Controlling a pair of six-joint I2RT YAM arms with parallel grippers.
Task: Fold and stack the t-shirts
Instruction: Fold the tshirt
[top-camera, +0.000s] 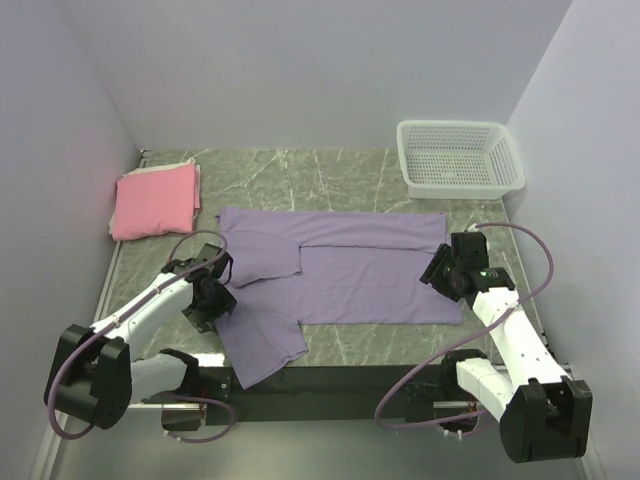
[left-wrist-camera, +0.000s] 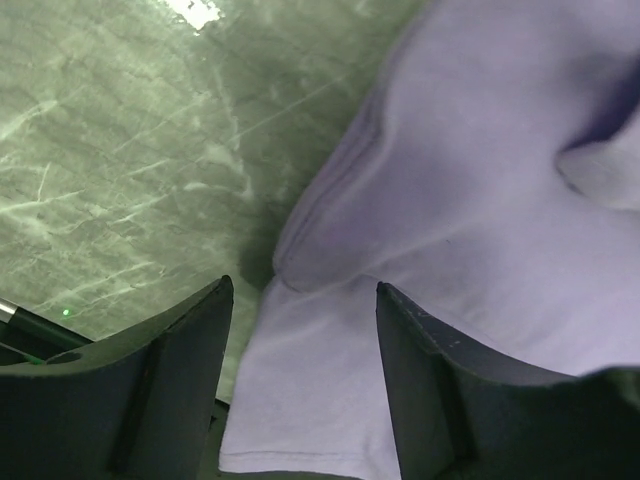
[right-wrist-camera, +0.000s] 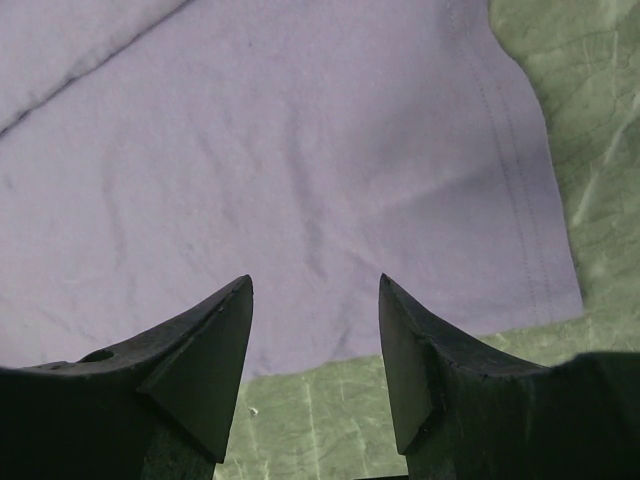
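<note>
The lavender-purple t-shirt (top-camera: 350, 270) lies spread on the green marble table (top-camera: 300, 170), its top edge and one sleeve folded in, the other sleeve trailing toward the near edge. The pink t-shirt (top-camera: 155, 203) rests folded at the far left. My left gripper (top-camera: 215, 295) sits low at the purple shirt's left side. In the left wrist view its jaws (left-wrist-camera: 305, 300) stand open with purple cloth (left-wrist-camera: 480, 200) lying between the fingers. My right gripper (top-camera: 438, 270) hovers at the shirt's right hem. It is open (right-wrist-camera: 315, 285) over the hem edge (right-wrist-camera: 300, 150), holding nothing.
A white mesh basket (top-camera: 460, 157) stands at the back right corner. Grey walls close in the table on three sides. A black strip (top-camera: 330, 385) runs along the near edge between the arm bases, and the purple sleeve overlaps it.
</note>
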